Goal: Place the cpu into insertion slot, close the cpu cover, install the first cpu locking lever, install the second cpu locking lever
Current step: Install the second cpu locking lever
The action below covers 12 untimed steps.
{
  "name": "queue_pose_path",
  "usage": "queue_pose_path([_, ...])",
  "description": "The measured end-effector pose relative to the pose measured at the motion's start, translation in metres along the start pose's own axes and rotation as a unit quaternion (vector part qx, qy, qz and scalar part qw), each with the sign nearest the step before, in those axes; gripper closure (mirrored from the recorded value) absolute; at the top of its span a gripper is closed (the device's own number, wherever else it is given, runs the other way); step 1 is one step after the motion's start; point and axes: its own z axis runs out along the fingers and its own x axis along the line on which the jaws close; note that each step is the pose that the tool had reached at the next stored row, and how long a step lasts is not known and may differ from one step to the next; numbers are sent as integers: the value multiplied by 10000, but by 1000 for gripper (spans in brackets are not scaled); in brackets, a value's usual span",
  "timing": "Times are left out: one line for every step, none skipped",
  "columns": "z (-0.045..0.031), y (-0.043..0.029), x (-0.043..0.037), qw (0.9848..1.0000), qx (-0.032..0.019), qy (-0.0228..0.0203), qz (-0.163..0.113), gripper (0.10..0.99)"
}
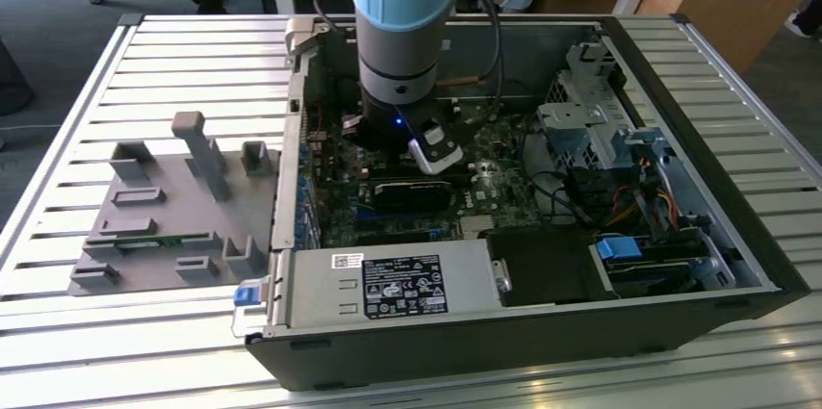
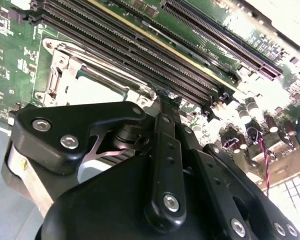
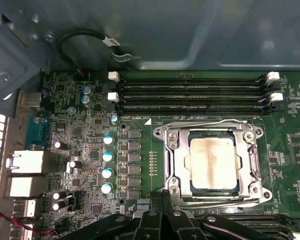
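Cpu (image 3: 213,163) already seated face-up in the insertion slot (image 3: 182,165), pale metal face showing through the cut-out of the cpu cover (image 3: 210,129), which lies down flat around it in the first wrist view.

Claw (image 3: 162,200) poised at the socket's edge, fingers drawn together to a narrow tip with nothing visibly between them; same closed look in the second wrist view, claw (image 2: 165,100) touching or almost touching the socket's metal rim. Cannot tell whether the tip rests on a lever wire or just beside one.

Judging by this, locking-lever stage in hand. Best done with a slow, steady push along the lever's arc, tip kept low against the wire so it cannot slip off, and pressure kept off the chip's face and the neighbouring memory slots (image 3: 190,95).

Cpu just beyond the fingertips, near but apart. Further out, motherboard (image 3: 85,150) inside the open computer case (image 1: 719,265), on a slatted table (image 1: 192,43), with a grey fixture tray (image 1: 167,207) at the exterior view's left.
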Motion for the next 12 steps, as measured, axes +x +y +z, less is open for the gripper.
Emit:
queue_pose_path([-8, 2, 0, 10000, 0, 0, 0, 980])
queue_pose_path([-20, 5, 0, 10000, 0, 0, 0, 980])
queue_pose_path([-33, 8, 0, 10000, 0, 0, 0, 980])
queue_pose_path([-48, 12, -1, 10000, 0, 0, 0, 980])
queue_pose_path([-61, 15, -1, 10000, 0, 0, 0, 980])
queue_pose_path([-73, 18, -1, 10000, 0, 0, 0, 980])
queue_pose_path([-83, 21, -1, 10000, 0, 0, 0, 980])
queue_pose_path([-99, 27, -2, 10000, 0, 0, -1, 980])
queue_pose_path([-115, 31, -2, 10000, 0, 0, 0, 980])
queue_pose_path([-124, 33, -1, 10000, 0, 0, 0, 980])
queue_pose_path([-132, 35, -2, 10000, 0, 0, 0, 980])
queue_pose_path([-146, 39, -2, 10000, -3, -1, 4, 980])
